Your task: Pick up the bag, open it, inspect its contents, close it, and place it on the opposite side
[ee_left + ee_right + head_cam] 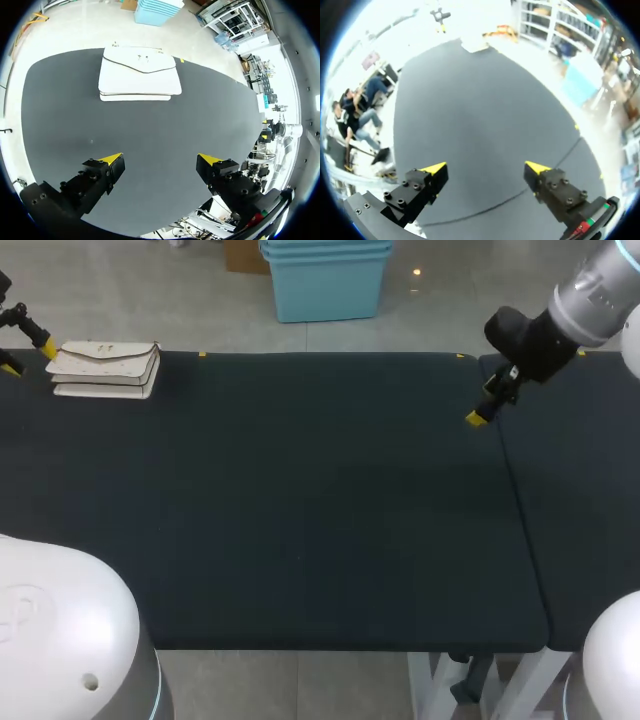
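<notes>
Lying flat at the far left corner of the tabletop (300, 500), the white bag (104, 369) has its flap closed and facing up, with a small metal clasp on the flap. The left claw (28, 356) is just left of the bag at the tabletop's left edge, with nothing between its yellow tips. In the left wrist view the left claw's fingers stand wide apart over bare dark surface, with the bag (139, 75) ahead of them and not touching them. The right claw (478, 417) hangs over the far right part of the tabletop, close to the seam where two dark panels meet, well apart from the bag. In the right wrist view its fingers (432, 171) are also spread wide, gripping nothing, with only tabletop under them.
</notes>
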Robot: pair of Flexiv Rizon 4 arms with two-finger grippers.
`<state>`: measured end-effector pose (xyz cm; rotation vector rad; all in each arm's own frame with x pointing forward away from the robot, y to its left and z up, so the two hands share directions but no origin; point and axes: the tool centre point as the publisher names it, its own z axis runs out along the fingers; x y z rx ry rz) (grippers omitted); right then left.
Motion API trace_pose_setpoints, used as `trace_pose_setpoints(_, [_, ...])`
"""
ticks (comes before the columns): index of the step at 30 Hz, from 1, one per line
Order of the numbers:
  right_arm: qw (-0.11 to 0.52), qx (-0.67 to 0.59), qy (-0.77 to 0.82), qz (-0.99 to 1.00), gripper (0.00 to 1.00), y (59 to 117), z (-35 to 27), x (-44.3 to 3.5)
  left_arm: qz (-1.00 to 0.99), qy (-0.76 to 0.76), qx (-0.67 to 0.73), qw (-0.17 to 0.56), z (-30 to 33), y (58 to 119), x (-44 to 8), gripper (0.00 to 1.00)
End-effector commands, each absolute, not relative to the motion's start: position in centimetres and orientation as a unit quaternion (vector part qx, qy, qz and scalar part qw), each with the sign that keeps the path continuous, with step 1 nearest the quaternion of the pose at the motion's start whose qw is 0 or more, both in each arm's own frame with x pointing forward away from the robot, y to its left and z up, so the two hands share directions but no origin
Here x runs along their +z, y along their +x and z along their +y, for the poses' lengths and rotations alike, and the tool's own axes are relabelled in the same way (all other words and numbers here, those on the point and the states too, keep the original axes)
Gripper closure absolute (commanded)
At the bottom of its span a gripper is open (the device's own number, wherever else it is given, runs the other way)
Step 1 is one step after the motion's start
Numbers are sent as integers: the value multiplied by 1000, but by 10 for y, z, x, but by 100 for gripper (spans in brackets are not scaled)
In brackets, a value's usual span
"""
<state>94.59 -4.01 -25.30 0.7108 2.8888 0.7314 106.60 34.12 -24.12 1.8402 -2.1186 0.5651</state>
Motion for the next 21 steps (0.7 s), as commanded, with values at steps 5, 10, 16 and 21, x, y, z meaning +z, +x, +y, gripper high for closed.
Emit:
trace_pose_setpoints(5, [77, 290, 176, 938, 0, 939, -22, -282, -729, 620, 219, 193, 370, 1107, -250, 0])
trace_pose_setpoints(10, [85, 304, 150, 937, 0, 936, -17, -296, -724, 623, 223, 195, 384, 1123, -257, 0])
trace_pose_setpoints(16, [97, 292, 152, 939, 0, 939, -14, -302, -717, 629, 227, 199, 396, 1140, -267, 0])
trace_pose_setpoints(21, [82, 305, 121, 941, 0, 944, -15, -310, -715, 629, 229, 202, 404, 1153, -274, 0])
